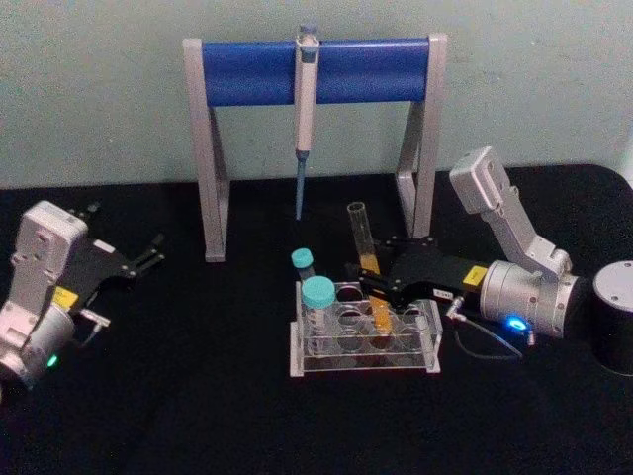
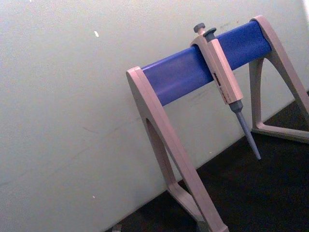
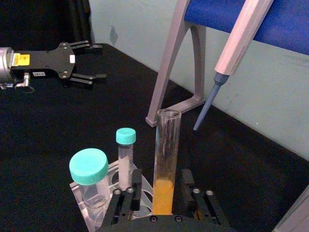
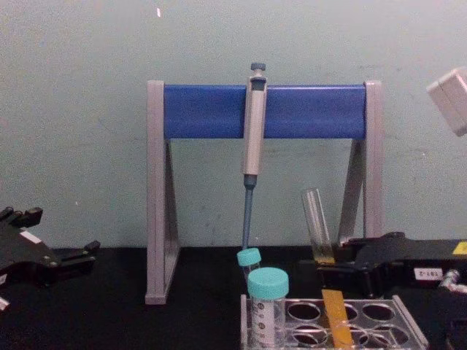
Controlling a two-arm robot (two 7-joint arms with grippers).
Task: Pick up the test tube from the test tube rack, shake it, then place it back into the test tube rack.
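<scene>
Overhead, the right gripper was closing around the test tube, which leaned with its foot in the test tube rack, while the left gripper sat parked well left of the rack, fingers spread. From the right wrist, the pads stood either side of the tube, not yet touching it, near its orange-yellow liquid just above the rack. From the chest, the tube rose tilted out of the rack.

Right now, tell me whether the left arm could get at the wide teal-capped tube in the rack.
Probably yes. The wide tube stands at the rack's left end, nearest the open left end effector, with bare table between. The right end effector is further right, at the glass tube.
</scene>
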